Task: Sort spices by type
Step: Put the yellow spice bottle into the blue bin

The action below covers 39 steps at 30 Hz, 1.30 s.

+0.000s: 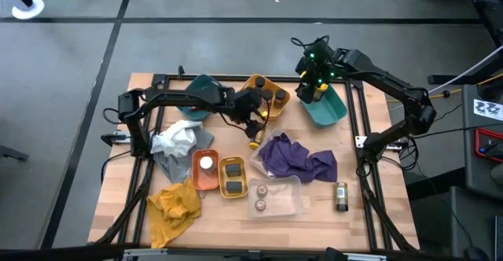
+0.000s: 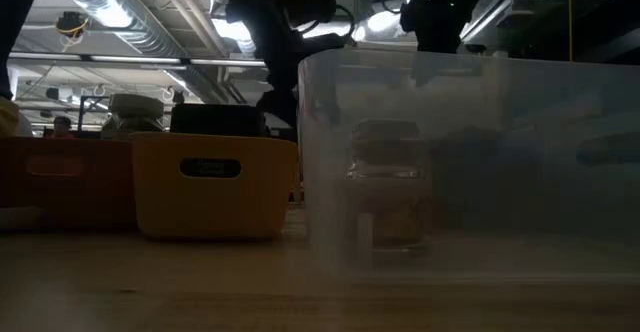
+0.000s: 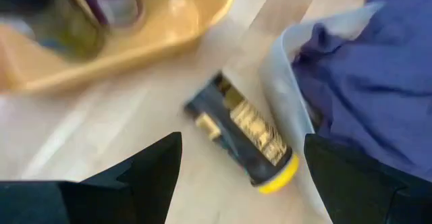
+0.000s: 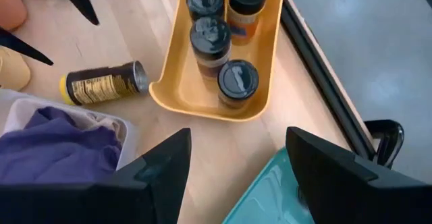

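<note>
Hovering with its jaws spread wide, the left gripper (image 3: 239, 177) hangs right over a yellow-lidded jar (image 1: 255, 139) lying on its side on the table, apparently lined up to straddle it. That jar sits between the yellow tray (image 4: 266, 69), already holding black-lidded jars (image 4: 237, 80) near the table's far edge, and the purple cloth (image 1: 299, 157), whose folds crowd one side. The right gripper (image 1: 313, 88) waits over the teal tray (image 1: 334, 112) at the far right, jaws apart and empty.

Four black-lidded jars (image 4: 223, 45) (one yellow tray (image 4: 270, 82)), four cloths (image 1: 299, 157)
</note>
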Motion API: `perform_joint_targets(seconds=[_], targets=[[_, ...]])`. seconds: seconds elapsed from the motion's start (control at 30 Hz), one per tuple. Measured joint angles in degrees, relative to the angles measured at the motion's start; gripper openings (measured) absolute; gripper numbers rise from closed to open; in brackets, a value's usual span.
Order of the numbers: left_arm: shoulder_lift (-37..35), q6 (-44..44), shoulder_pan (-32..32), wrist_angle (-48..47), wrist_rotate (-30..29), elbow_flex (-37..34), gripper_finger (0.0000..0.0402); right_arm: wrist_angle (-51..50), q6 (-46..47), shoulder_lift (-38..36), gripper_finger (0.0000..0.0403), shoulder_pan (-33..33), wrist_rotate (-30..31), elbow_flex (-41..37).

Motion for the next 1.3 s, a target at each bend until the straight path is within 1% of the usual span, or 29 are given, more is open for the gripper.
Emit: perform_joint_targets(seconds=[0.17, 0.33, 0.43, 0.5, 0.6, 0.67, 0.7, 0.93, 1.1, 1.23, 1.3], targets=[[2.02, -6.35, -3.53, -3.0, -4.4, -0.05, 0.0295, -0.3, -1.42, 0.0, 0.0243, 0.7, 0.04, 0.0], [2.47, -7.73, -7.18, 1.09, -10.22, -3.2, 0.0295, -1.8, -1.58, 0.0, 0.0243, 0.65, 1.04, 0.0], [2.53, -10.54, -8.55, 1.6, -11.97, -5.58, 0.0295, -2.11, -1.6, 0.0, 0.0243, 0.65, 1.94, 0.0], [2.53, -12.2, -9.27, 4.36, -12.31, -7.87, 0.0295, -2.04, -1.6, 0.0, 0.0243, 0.65, 1.95, 0.0], [2.58, -14.25, -10.21, 11.06, -12.42, -11.19, 0.0295, -1.57, -1.6, 0.0, 0.0243, 0.65, 1.95, 0.0], [2.58, -14.93, -10.61, 15.23, -12.49, -12.46, 0.0295, -1.22, -1.6, 0.0, 0.0243, 0.65, 1.95, 0.0], [2.58, -15.22, -10.81, 15.85, -12.49, -12.81, 0.0295, -1.28, -1.6, 0.0, 0.0243, 0.65, 1.95, 0.0], [2.56, -17.55, -11.12, 17.1, -14.32, -12.9, 0.0295, -1.28, -1.6, 0.0, 0.0243, 0.65, 1.95, 0.0], [2.77, -21.14, -12.35, 14.65, -18.95, -12.9, 0.0295, -1.3, -1.6, 0.0, 0.0243, 0.65, 1.95, -0.02], [2.84, -23.74, -14.23, 14.69, -20.98, -12.9, 0.0295, -1.3, -1.6, 0.0, 0.0243, 0.65, 1.95, -0.02], [2.84, -25.27, -15.39, 14.53, -23.56, -12.9, 0.0295, -1.3, -1.6, 0.0, 0.0243, 0.64, 1.94, -0.02]])
